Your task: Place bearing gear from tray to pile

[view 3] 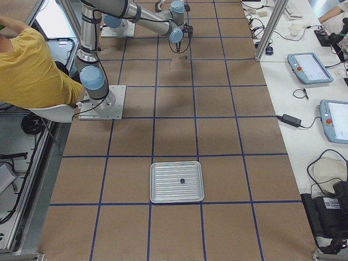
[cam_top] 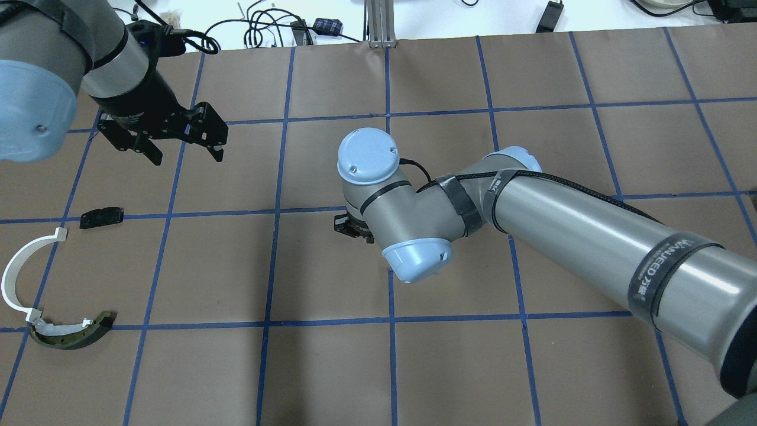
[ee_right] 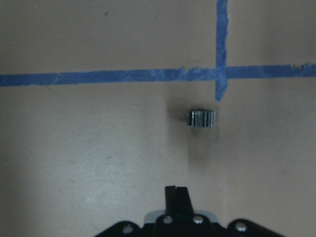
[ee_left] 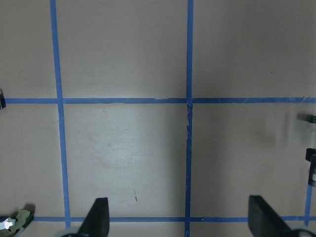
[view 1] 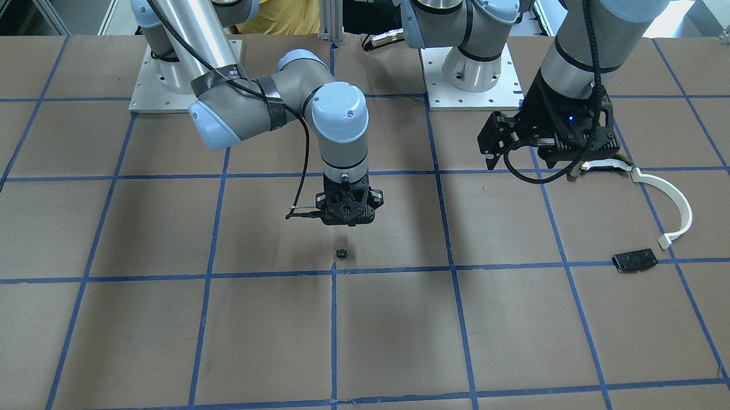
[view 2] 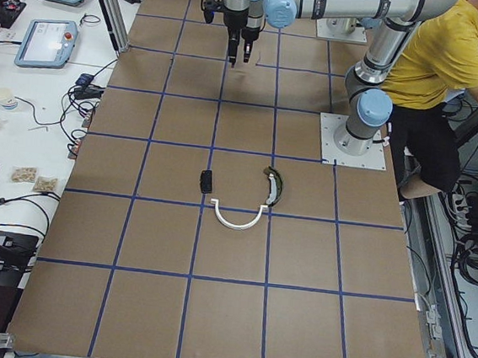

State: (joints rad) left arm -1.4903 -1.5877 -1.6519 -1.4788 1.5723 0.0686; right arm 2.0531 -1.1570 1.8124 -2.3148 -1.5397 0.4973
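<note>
Gear (ee_right: 201, 118) free on desk (ee_right: 89, 148), 1 o'clock off my closed, empty right pincer (ee_right: 176, 189). Next, I judge: my right pincer carries it to pile (view 1: 684, 209).

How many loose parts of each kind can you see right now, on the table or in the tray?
Gear: 1
White arc: 1
Dark curved shoe: 1
Black plate: 1
Unidentified dark part in tray: 1
Total: 5
</note>
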